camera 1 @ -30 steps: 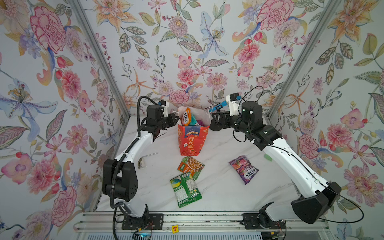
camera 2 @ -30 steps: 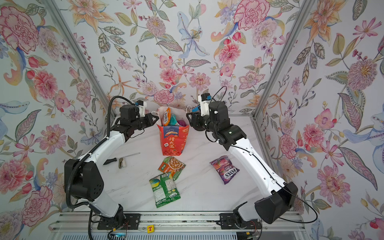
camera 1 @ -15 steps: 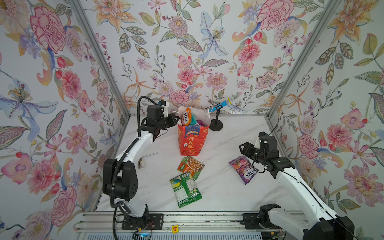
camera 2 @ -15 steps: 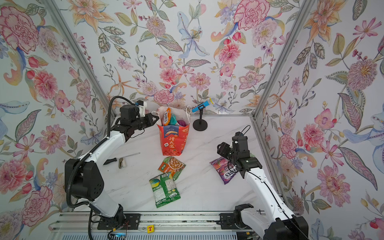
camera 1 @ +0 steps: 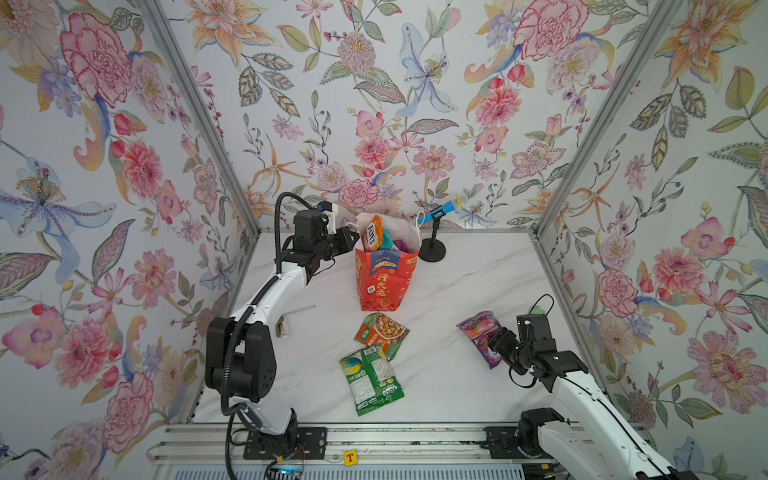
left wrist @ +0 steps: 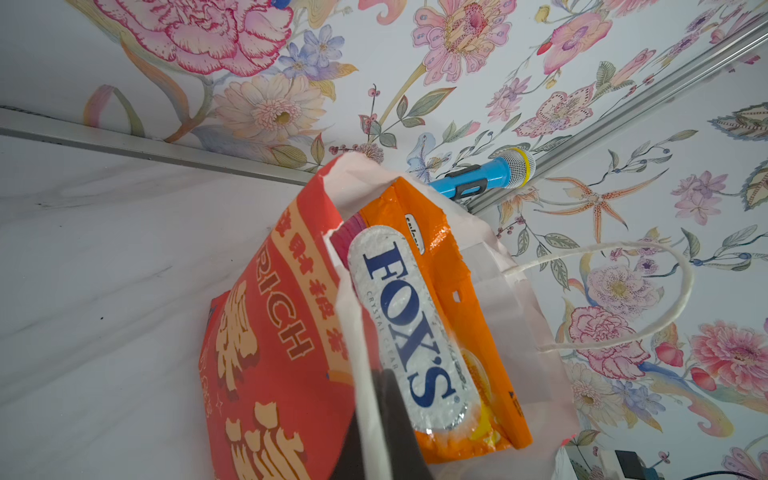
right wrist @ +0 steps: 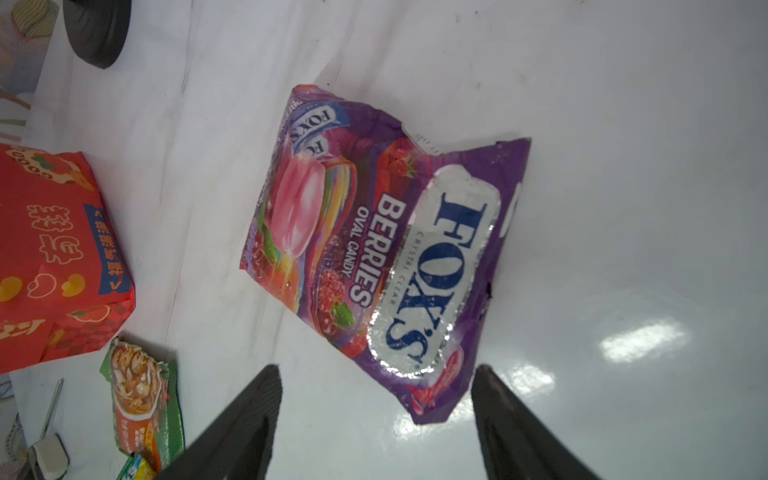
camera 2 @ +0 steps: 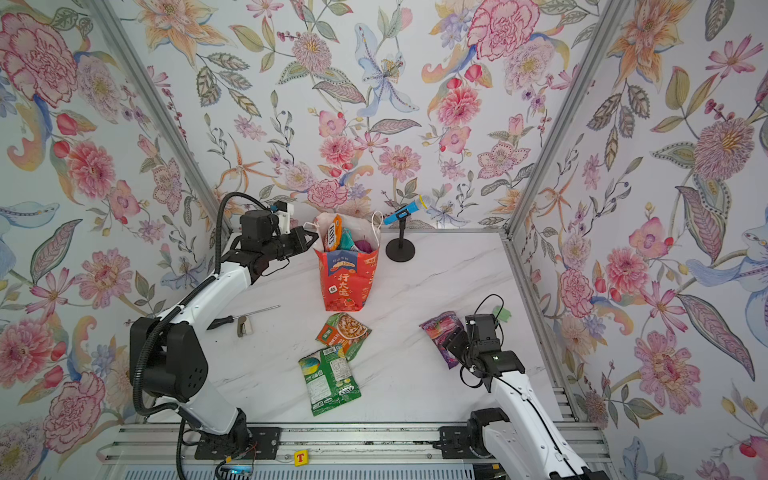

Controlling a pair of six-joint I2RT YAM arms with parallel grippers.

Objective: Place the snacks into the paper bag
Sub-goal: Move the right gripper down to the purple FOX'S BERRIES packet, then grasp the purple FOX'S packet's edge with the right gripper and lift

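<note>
Attention has swung from bag to table.

In both top views the right gripper [camera 1: 492, 338] hangs low over the purple FOX'S packet [camera 1: 476, 330], which lies flat on the table [camera 1: 457, 282] just under and ahead of its fingertips. A second ago this gripper was up at the mouth of the paper bag [camera 1: 384, 286], facing the left gripper [camera 1: 352, 241]. Half a second ago it was already out beside the packet. The bag now stands upright well away from the right gripper, and its rim meets the left gripper's tips. The orange FOX'S packet [camera 1: 372, 237] pokes from the top just beyond those tips, as before. The orange-and-green packet [camera 1: 381, 330] and green packet [camera 1: 372, 380] touch each other well off to the right gripper's left, unmoved.

In the left wrist view the dark fingers [left wrist: 386, 399] are pressed together on the bag's white-lined rim, with paper pinched between them. The orange packet stands just past the grip.

In the right wrist view two dark fingers [right wrist: 249, 415] stand wide apart with nothing gripped. The purple packet's near end sits just ahead, between the tips. The fingers do not touch the table.

One delivery looks finished, and the purple packet seems the next pick. Three packets remain outside the bag, while the left grip steadies its mouth.
</note>
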